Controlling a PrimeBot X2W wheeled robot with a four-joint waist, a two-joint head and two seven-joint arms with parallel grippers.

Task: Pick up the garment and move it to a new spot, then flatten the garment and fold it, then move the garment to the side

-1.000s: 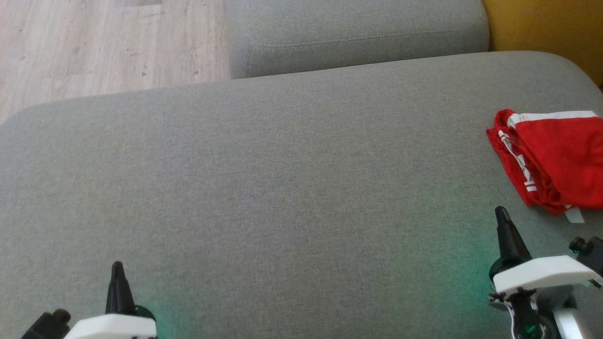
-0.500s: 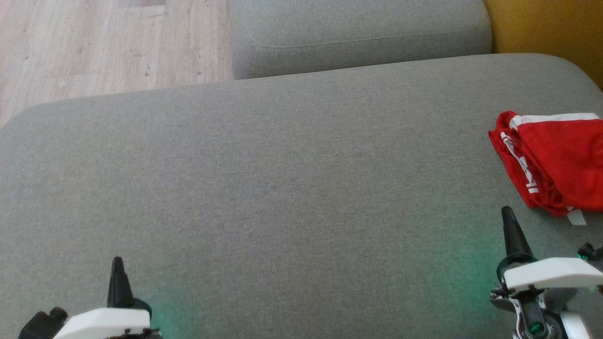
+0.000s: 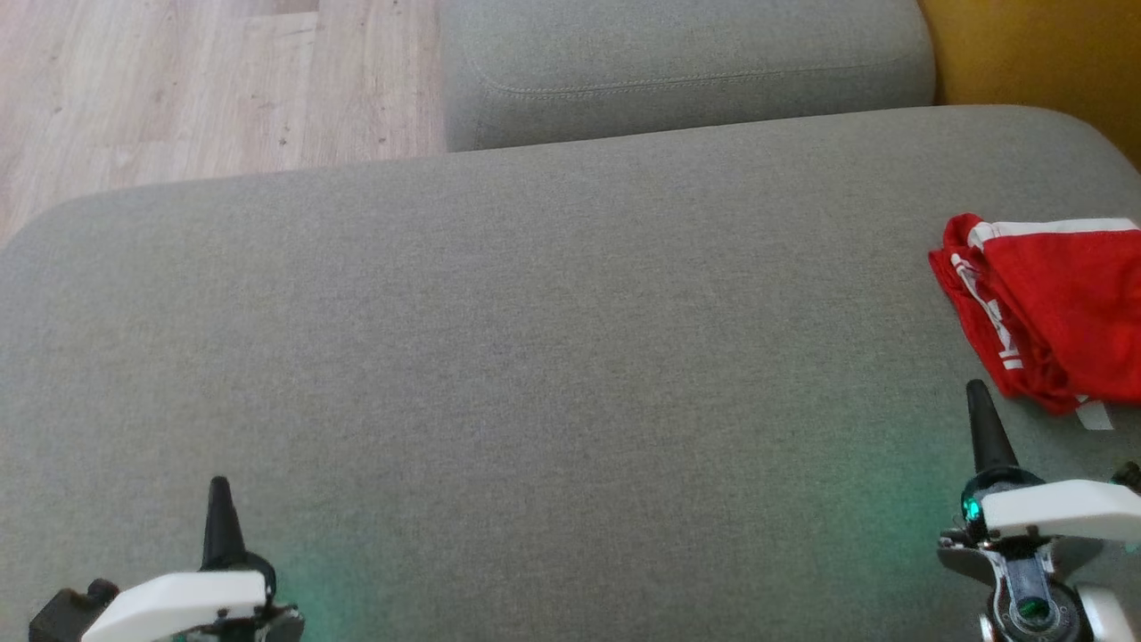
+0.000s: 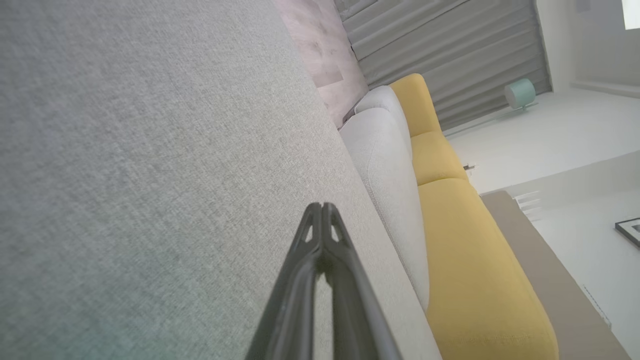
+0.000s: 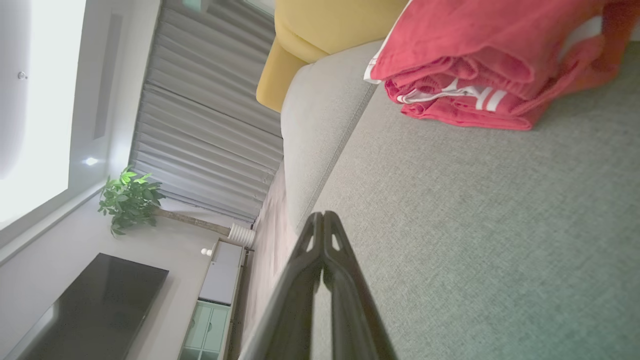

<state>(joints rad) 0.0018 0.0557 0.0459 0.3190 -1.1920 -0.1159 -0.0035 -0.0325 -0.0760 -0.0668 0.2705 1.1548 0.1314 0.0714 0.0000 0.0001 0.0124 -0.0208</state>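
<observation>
Our right gripper, fingers pressed together, hovers near the garment on the sofa, while our left gripper, likewise closed, hangs well apart from it.

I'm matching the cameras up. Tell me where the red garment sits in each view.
Head view: red garment at the right edge, on the grey seat.
Left wrist view: grey seat, with the second grey cushion right of centre.
Right wrist view: garment at the top right.
Shared landmark: the second grey cushion.
</observation>
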